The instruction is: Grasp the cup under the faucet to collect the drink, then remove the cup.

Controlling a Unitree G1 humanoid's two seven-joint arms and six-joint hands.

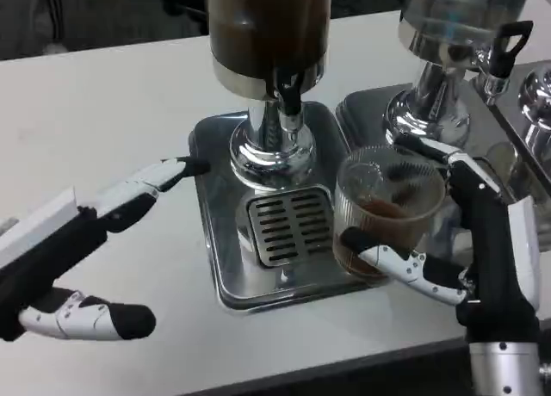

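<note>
A clear ribbed cup [385,208] holding brown drink is gripped by my right hand [465,241], thumb in front, fingers wrapped behind the rim. The cup hangs over the right edge of the steel drip tray [211,241], to the right of the slotted grate [290,226] and away from the black faucet [288,93]. The drink dispenser [269,34], filled with dark liquid, stands on a chrome base at the tray's back. My left hand [103,241] hovers open at the tray's left side, fingers spread, one fingertip near the tray's left rim.
A second chrome dispenser [448,34] with its own tray [366,108] stands at the back right, close behind the cup. Another steel tray edge [525,129] is at far right. White table [112,112] lies to the left and front.
</note>
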